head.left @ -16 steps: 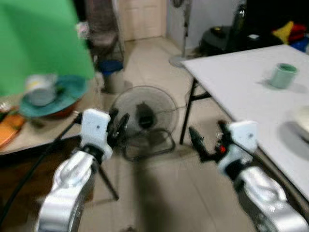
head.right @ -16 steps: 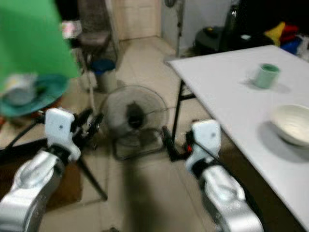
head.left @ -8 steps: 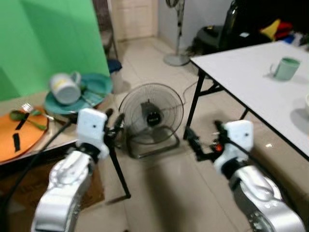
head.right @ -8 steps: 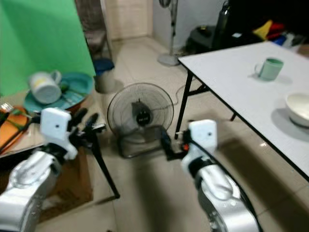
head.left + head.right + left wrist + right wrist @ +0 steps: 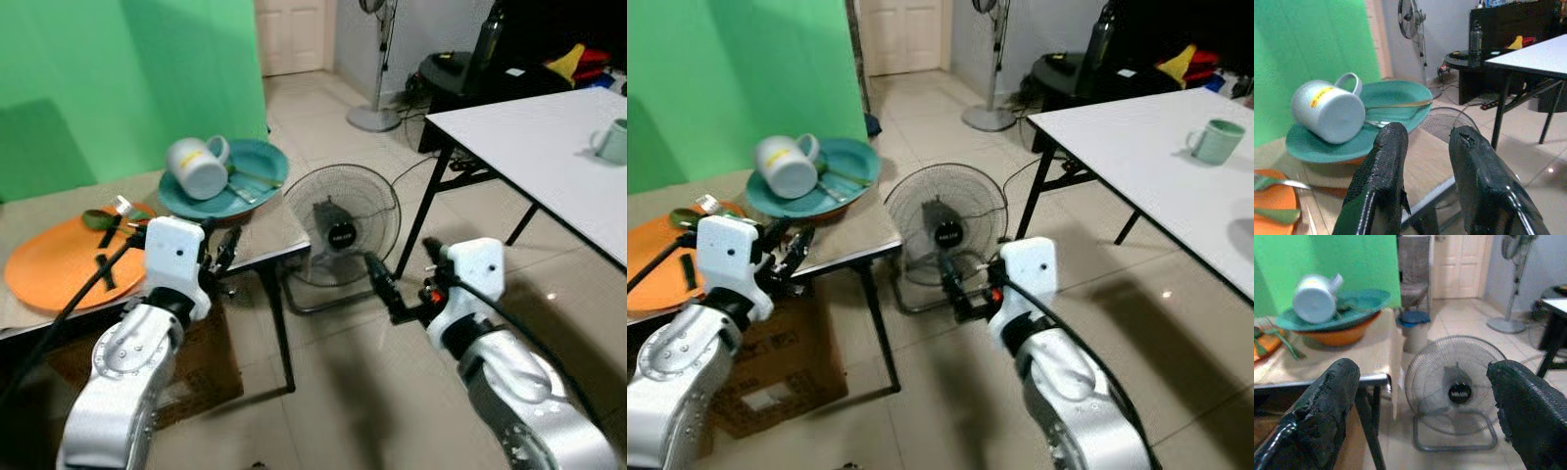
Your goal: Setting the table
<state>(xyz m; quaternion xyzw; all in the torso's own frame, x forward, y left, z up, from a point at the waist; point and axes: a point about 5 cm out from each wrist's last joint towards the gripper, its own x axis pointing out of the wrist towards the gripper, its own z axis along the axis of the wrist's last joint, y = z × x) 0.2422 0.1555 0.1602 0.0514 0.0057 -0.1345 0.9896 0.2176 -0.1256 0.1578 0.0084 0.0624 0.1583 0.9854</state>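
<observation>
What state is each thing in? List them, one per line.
Mug: on its side on the teal plate.
Fork: lying on the orange plate.
Green cup: upright on the white table.
Left gripper: open, empty.
Right gripper: open, empty.

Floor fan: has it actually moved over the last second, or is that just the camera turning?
No. The floor fan keeps its spot on the tiles beside the white table leg; the whole picture slid as the head camera turned toward the side table.

Home room: tiled floor (image 5: 333, 392), floor fan (image 5: 341, 230), white door (image 5: 290, 34).
</observation>
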